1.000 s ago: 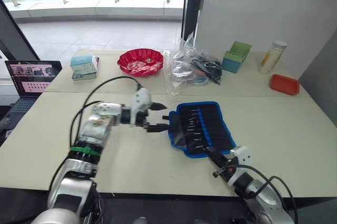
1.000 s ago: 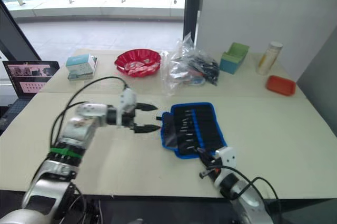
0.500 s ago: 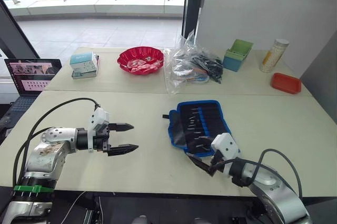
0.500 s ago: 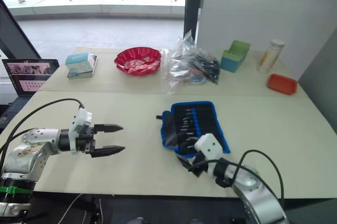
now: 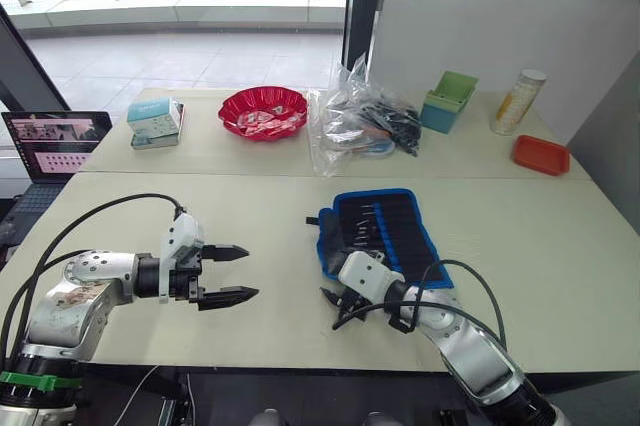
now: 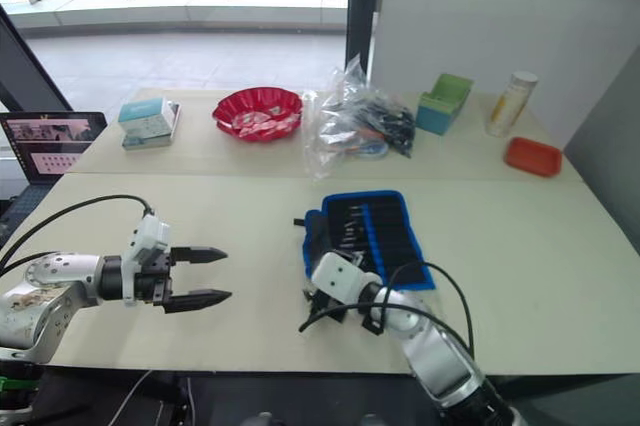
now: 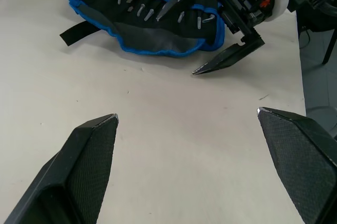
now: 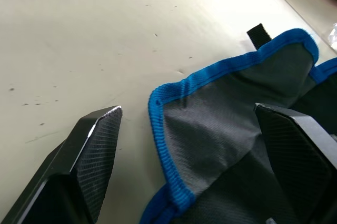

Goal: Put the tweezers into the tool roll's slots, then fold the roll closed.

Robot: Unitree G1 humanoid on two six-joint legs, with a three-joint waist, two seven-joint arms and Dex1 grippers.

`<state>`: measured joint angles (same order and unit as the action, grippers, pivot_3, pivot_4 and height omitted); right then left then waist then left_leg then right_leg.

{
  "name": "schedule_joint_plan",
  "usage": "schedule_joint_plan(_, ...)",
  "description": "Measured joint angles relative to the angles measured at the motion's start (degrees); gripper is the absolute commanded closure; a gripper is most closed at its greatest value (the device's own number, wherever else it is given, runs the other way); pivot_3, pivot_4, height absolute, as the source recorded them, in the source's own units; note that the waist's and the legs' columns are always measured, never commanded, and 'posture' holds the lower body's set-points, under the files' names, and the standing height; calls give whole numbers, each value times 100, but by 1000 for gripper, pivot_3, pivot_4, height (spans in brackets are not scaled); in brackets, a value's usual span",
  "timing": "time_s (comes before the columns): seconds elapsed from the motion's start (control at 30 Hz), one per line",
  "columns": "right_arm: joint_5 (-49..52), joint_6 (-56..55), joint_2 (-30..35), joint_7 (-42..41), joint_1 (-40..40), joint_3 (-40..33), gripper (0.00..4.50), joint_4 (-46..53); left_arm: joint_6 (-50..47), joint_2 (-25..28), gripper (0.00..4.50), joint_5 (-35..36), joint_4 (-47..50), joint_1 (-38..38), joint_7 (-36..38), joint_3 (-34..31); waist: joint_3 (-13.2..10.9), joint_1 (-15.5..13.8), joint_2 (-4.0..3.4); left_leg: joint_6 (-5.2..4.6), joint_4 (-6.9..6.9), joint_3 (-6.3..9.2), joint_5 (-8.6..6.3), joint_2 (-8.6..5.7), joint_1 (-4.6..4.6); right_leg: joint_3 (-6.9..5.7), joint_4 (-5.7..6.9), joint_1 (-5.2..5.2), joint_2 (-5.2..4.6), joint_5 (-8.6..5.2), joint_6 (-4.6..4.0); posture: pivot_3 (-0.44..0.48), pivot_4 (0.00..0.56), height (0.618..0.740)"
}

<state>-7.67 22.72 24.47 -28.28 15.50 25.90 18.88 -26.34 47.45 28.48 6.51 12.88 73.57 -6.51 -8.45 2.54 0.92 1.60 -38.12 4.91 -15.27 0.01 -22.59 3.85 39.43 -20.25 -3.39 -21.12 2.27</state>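
A laptop (image 5: pixel 55 146) sits at the far left edge of the table (image 5: pixel 540 236), and beyond it a small box (image 5: pixel 155 123) lies on the far side.

The left gripper (image 5: pixel 232 275) hovers over bare tabletop on the left half, its two black fingers spread wide apart and holding nothing. It points toward the tool roll (image 5: pixel 378 232), which lies well apart from it to the right.

Behind, toward the middle, stand a red bowl (image 5: pixel 263 112) and a clear bag of tools (image 5: pixel 362 128).

The tool roll lies open and flat near the middle of the table, blue edging all round, its black strap (image 7: pixel 80 30) sticking out from the left side. The slots (image 5: pixel 380 226) run across its inner face, and the tweezers (image 7: pixel 141 9) show as small metal ends sitting in those slots; how many there are cannot be made out.

The right gripper (image 5: pixel 338 303) is at the near left corner of the roll, fingers open and empty. In the right wrist view one finger sits over bare table just beside the blue edge and the other over the roll's grey flap (image 8: pixel 221 129), so the corner lies between them. Whether either finger touches the fabric cannot be told.

Farther right at the back are a green box (image 5: pixel 448 101), a pale canister (image 5: pixel 518 101) and a red tray (image 5: pixel 541 155).
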Motion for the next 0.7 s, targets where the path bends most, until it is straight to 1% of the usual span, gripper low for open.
schedule_joint_plan(0.07,-26,-19,-55,-7,-14,12,1075,-1,-3,45,0,13,1,0,27,0,0,5,0,0,0,-1,0,0,0,0,4,-1,-1,0,0,0,150,740)
schedule_joint_plan(0.23,-62,-98,-56,-39,-80,-30,2779,-1,-21,249,0,88,19,-29,106,-21,0,6,0,0,0,-2,0,-1,0,0,12,-3,-1,0,0,0,150,740)
schedule_joint_plan(0.4,-58,-225,-53,-171,-73,-74,4466,-19,-24,247,0,89,-107,73,-5,-33,0,4,0,0,0,-1,0,-1,1,0,31,-3,-1,0,0,0,150,740)
schedule_joint_plan(0.53,-60,-349,31,-372,-13,-88,4466,-71,-18,244,0,72,-161,296,-18,94,0,5,0,0,-3,-2,0,-2,1,0,34,-3,-1,0,0,0,150,740)
schedule_joint_plan(0.7,-2,-623,401,-864,-54,-133,4466,-11,189,172,0,-179,-578,588,100,515,0,5,0,0,-7,-3,0,-3,1,-2,35,-3,0,0,0,0,150,740)
